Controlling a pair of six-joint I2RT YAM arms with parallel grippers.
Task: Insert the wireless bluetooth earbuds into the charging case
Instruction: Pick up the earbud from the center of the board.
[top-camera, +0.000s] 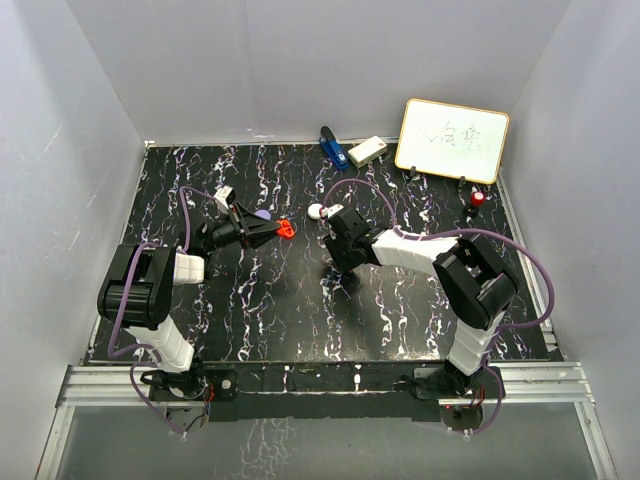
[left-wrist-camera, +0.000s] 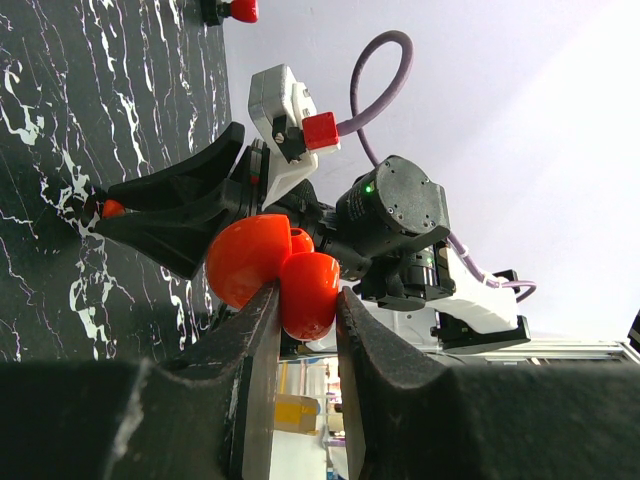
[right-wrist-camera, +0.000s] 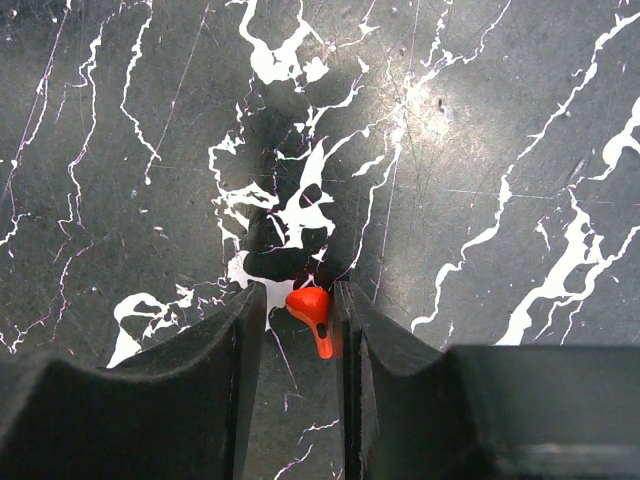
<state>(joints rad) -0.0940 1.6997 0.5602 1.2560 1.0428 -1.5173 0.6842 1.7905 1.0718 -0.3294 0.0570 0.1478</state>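
Observation:
My left gripper (top-camera: 283, 230) is shut on a red round charging case (left-wrist-camera: 300, 285), lid swung open, and holds it above the table near the middle; the case also shows in the top view (top-camera: 286, 229). My right gripper (right-wrist-camera: 298, 300) points down at the black marbled table. Its jaws stand apart around a tiny red earbud (right-wrist-camera: 312, 312). The earbud lies against the right finger (right-wrist-camera: 350, 330), with a gap to the left one. In the top view the right gripper (top-camera: 340, 262) is just right of the case. No other earbud shows clearly.
A small white round thing (top-camera: 316, 211) lies behind the right gripper and a purple one (top-camera: 262, 214) behind the left. At the back are a blue object (top-camera: 333, 148), a white box (top-camera: 367, 151), a whiteboard (top-camera: 452, 140) and a red-capped marker (top-camera: 477, 198).

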